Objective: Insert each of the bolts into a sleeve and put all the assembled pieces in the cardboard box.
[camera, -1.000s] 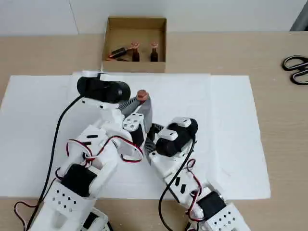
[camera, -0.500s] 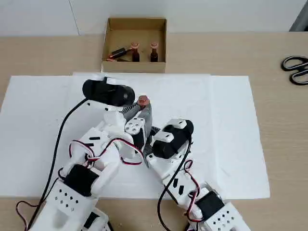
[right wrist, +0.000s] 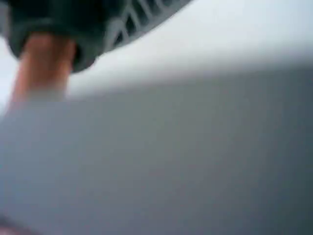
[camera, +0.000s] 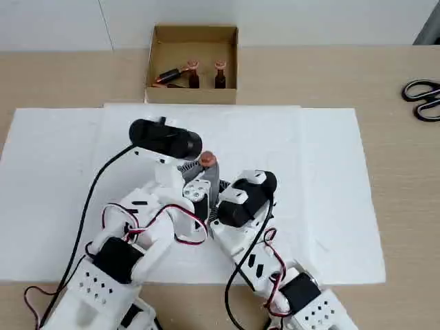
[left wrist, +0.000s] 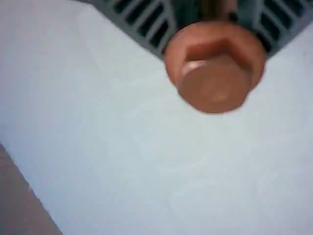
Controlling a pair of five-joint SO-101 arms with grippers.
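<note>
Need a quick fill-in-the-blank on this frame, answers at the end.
The left hand grips a copper ___.
The cardboard box holds ___ assembled pieces.
A pair of ___ lies on the bare table, right of the white sheet.
Answers: bolt; four; scissors.

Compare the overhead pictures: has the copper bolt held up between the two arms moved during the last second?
Yes. The bolt has moved away from the cardboard box, toward the near edge of the table, and slightly right.
</note>
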